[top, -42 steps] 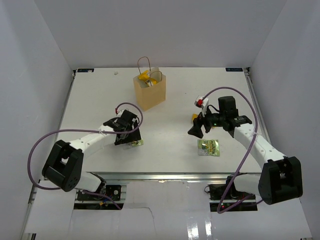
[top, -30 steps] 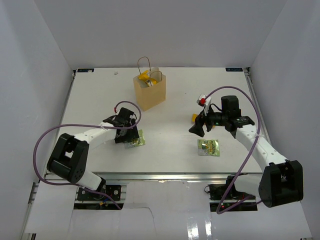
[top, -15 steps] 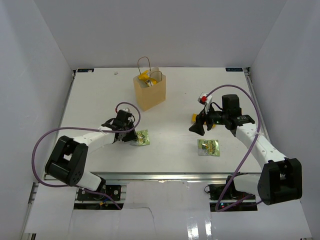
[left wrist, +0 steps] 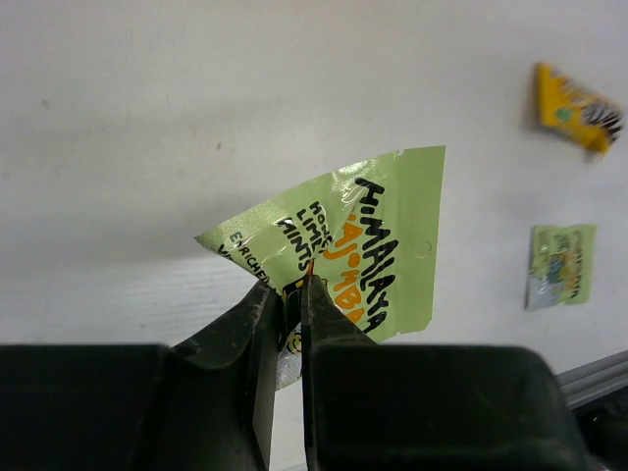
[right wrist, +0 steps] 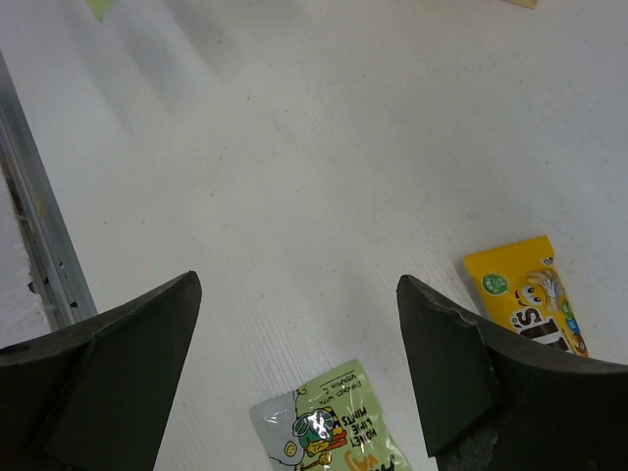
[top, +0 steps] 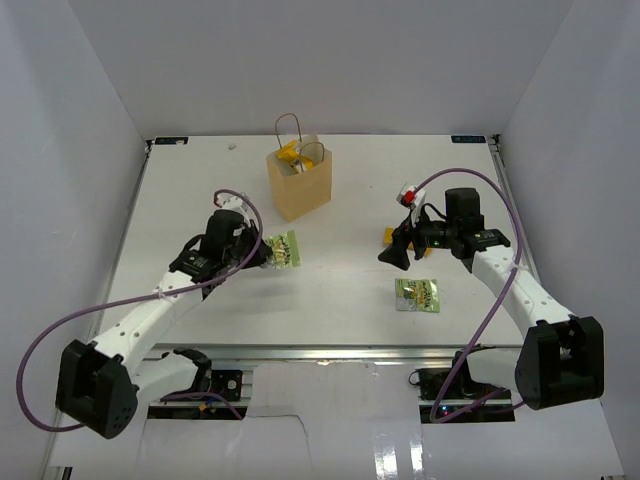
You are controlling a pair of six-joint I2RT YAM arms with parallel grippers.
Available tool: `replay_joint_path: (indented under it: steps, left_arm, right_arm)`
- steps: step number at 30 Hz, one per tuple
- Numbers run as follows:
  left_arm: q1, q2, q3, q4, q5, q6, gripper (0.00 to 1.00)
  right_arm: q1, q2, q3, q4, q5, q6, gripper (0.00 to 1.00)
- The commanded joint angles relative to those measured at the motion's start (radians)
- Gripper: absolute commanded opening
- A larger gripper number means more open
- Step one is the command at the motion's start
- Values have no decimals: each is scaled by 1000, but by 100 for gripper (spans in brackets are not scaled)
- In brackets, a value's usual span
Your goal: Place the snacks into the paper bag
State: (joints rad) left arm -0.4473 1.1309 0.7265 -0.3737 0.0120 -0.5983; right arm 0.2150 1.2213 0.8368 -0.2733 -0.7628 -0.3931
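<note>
A green packet [left wrist: 368, 245] is pinched by its lower edge between the closed fingers of the left gripper [left wrist: 285, 294] and is held tilted above the table [top: 330, 285], where its shadow is cast, in front of and slightly left of the paper bag [top: 298, 188]. The bag is stood upright toward the back of the table with its mouth open, and a yellow item [top: 289, 152] is seen at its rim beneath one looped handle. A second green packet [top: 417, 294] is laid flat on the right side of the table, and a yellow candy wrapper [right wrist: 530, 299] is laid near it but apart, on the side toward the bag. The right gripper [right wrist: 294, 304] is held over these two with its jaws spread wide and nothing between them
</note>
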Motion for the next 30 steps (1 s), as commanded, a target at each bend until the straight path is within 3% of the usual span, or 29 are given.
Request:
replay_joint_path:
  steps: [1, 6, 11, 17, 21, 30]
  left_arm:
    - [-2, -86, 91, 16, -79, 66, 0]
    - [-2, -74, 278, 56, -213, 249, 0]
    - [-2, 65, 464, 211, -395, 495, 0]
    - [-2, 275, 668, 317, -432, 693, 0]
    - [-2, 404, 725, 366, -429, 727, 0]
    - [-5, 537, 809, 366, -362, 681, 0]
  right_arm:
    - [-6, 4, 47, 26, -21, 10, 86]
    - [-8, 10, 61, 26, -23, 11, 86]
    - [-8, 12, 70, 26, -24, 14, 86]
    - [-15, -3, 61, 25, -21, 16, 86]
    - [-29, -19, 56, 22, -18, 17, 86]
    - [-63, -37, 50, 19, -13, 19, 86]
